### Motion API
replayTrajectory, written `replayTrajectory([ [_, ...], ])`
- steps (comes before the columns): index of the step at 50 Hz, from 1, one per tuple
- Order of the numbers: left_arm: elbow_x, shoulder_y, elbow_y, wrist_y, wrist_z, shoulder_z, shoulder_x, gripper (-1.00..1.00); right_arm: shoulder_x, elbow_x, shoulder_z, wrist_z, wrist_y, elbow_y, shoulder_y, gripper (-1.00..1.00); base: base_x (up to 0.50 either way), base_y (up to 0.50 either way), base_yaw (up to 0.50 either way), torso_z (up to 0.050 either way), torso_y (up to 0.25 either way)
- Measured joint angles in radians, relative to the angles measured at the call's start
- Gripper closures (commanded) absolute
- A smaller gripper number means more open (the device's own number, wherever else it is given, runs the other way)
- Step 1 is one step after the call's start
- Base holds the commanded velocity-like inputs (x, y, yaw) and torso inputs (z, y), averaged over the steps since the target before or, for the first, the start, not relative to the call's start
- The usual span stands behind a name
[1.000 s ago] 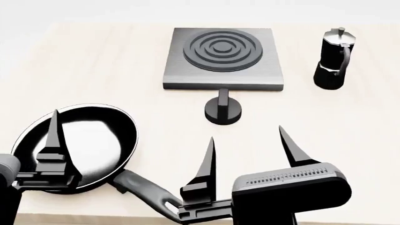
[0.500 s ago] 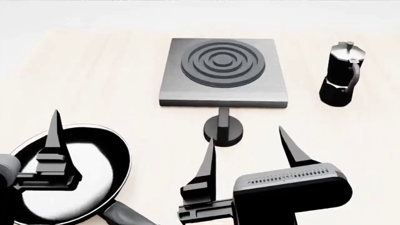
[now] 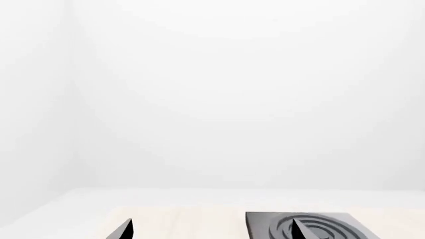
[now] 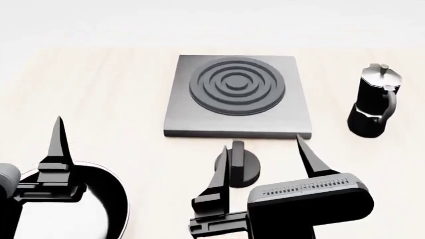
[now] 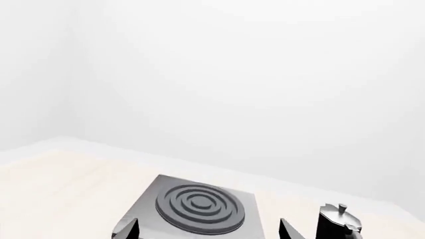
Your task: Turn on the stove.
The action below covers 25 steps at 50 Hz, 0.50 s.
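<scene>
A: Where does the stove sit?

B: Flat on the pale bench, in the middle toward the far side in the head view. Its burner of dark concentric rings rises from the grey slab, and the black round knob stands just off the slab's near edge, its ridge pointing toward the slab.

A: Do the wrist views show that knob?

B: No. The right wrist view has the slab and rings with a wide white wall behind, but the knob falls below the frame. The left wrist view catches only a far strip of the slab.

A: And the pincers?

B: The right pincer hangs over the near bench, its two pointed fingers spread wide; in the head view the knob shows just beside the left-hand finger, nothing gripped. Whether it touches the knob I cannot tell. Of the left pincer the head view shows one finger only; the left wrist view shows two tips set well apart, so it stands wide too, holding nothing.

A: What else is around?

B: A black moka pot stands upright to the stove's right, well apart; the right wrist view shows its top. A black frying pan lies at the near left, under the left arm, seen only from the head.
</scene>
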Motion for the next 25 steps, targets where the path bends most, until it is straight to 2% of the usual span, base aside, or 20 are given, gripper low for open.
replayTrajectory([
  [25,-0.009,-0.004,-0.011,0.007,-0.008,0.006,-0.007,-1.00,0.006,0.011,-0.003,0.010,-0.004,0.006,0.004,-1.00,0.26,0.00,0.00,0.000,0.001],
])
